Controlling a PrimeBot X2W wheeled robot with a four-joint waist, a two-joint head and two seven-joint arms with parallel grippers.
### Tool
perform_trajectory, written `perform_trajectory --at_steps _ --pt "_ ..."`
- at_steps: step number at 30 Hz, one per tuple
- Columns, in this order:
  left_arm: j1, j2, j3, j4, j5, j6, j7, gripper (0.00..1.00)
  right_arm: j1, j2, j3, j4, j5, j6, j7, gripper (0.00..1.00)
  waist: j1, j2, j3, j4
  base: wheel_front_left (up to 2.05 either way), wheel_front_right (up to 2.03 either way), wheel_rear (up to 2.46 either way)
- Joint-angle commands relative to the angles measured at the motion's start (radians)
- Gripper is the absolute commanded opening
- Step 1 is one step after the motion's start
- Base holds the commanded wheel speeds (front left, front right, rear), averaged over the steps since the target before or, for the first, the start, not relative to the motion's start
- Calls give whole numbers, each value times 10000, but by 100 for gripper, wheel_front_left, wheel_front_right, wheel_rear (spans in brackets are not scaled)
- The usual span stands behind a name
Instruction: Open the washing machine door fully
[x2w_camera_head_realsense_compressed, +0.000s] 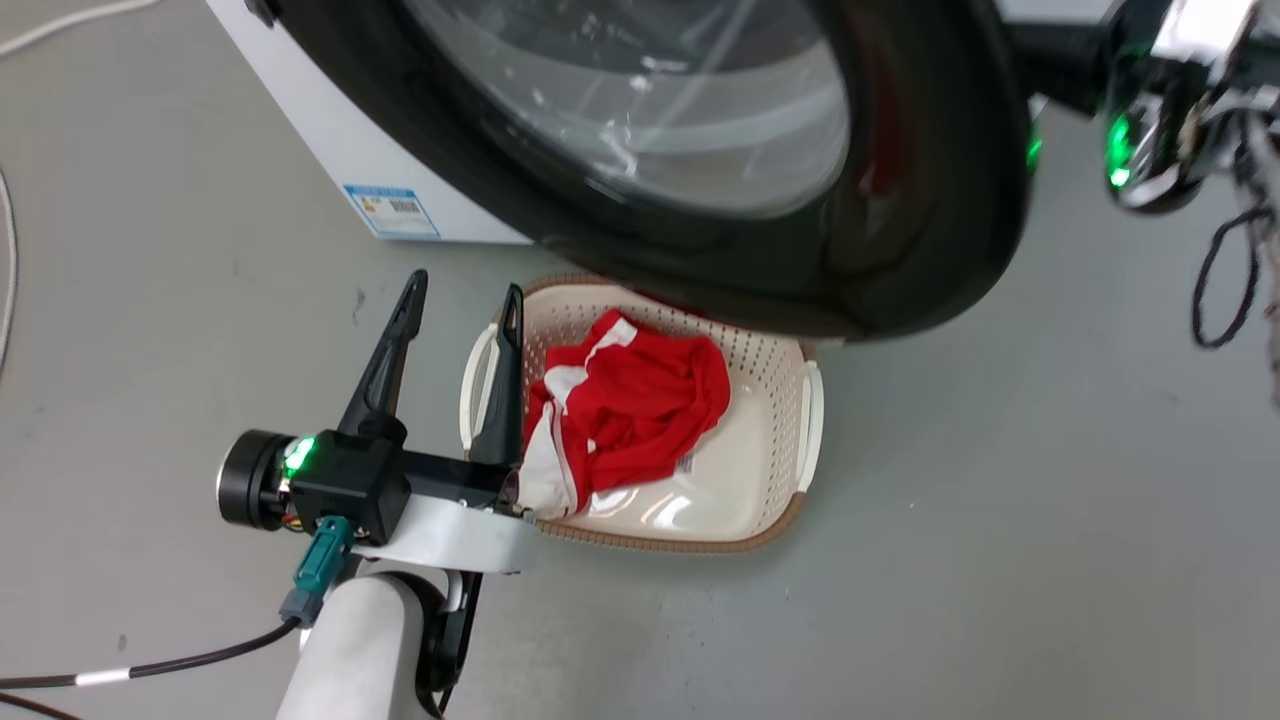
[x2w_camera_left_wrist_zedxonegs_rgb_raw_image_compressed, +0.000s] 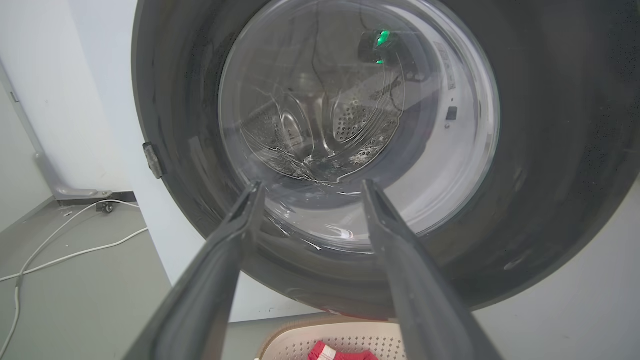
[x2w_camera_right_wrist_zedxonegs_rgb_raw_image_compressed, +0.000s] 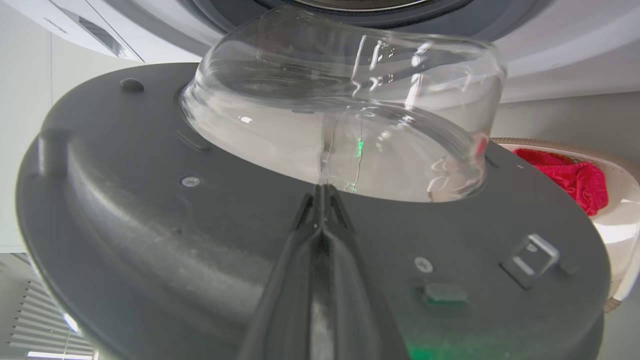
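In my right wrist view the washing machine door (x2w_camera_right_wrist_zedxonegs_rgb_raw_image_compressed: 150, 225) shows a matte grey back and bulging glass, with my right gripper (x2w_camera_right_wrist_zedxonegs_rgb_raw_image_compressed: 324, 192) pinched together there. In the head view its glossy front overhangs the perforated basket (x2w_camera_head_realsense_compressed: 810, 400), and my left gripper (x2w_camera_head_realsense_compressed: 466, 288) is spread wide alongside.

Washing machine door (x2w_camera_head_realsense_compressed: 930, 200): glossy black ring, clear glass centre. Washing machine (x2w_camera_head_realsense_compressed: 330, 140): white body, with a blue-edged label (x2w_camera_head_realsense_compressed: 392, 211) at the door's 8 o'clock. Drum (x2w_camera_left_wrist_zedxonegs_rgb_raw_image_compressed: 350, 125): steel grey, dotted with holes. Basket (x2w_camera_head_realsense_compressed: 760, 400) at the door's 6 o'clock: cream, perforated grid, brown rim. Garment (x2w_camera_head_realsense_compressed: 640, 400) inside: red, white trim. Floor (x2w_camera_head_realsense_compressed: 1000, 550): plain grey. Left gripper (x2w_camera_head_realsense_compressed: 466, 283): black fingers, green light at base.
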Motion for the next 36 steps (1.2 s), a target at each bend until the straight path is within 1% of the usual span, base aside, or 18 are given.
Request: perform_trajectory --at_steps 1,9,17,23,28,32,36 --pt "98 -10 17 44 48 3 -27 100 268 127 45 -87 78 -3 73 0 -1 0 -326 -80 0 0 0" --pt "650 -10 54 276 54 25 -26 100 2082 733 327 -1236 278 -3 655 0 -1 0 -1372 -196 0 0 0" --pt "1106 -11 49 434 -18 43 -26 100 3498 1373 796 -2230 231 -3 1052 0 -1 0 -2134 -143 0 0 0" --pt "1411 -9 54 519 -99 85 -26 100 4297 1827 1119 -2678 366 -3 1118 0 -1 0 -2547 -30 0 0 0" --pt "1549 -11 5 587 -104 134 -26 100 4698 2028 1386 -2788 477 -3 932 0 -1 0 -2738 26 0 0 0" --pt "1605 -11 -44 621 -185 168 -26 100 4927 2085 1283 -3006 467 -3 124 0 -1 0 -2839 34 0 0 0" --pt "1668 -11 -44 625 -206 236 -26 100 5306 2063 718 -3675 122 -3 -1809 0 -1 0 -2904 -21 0 0 0"
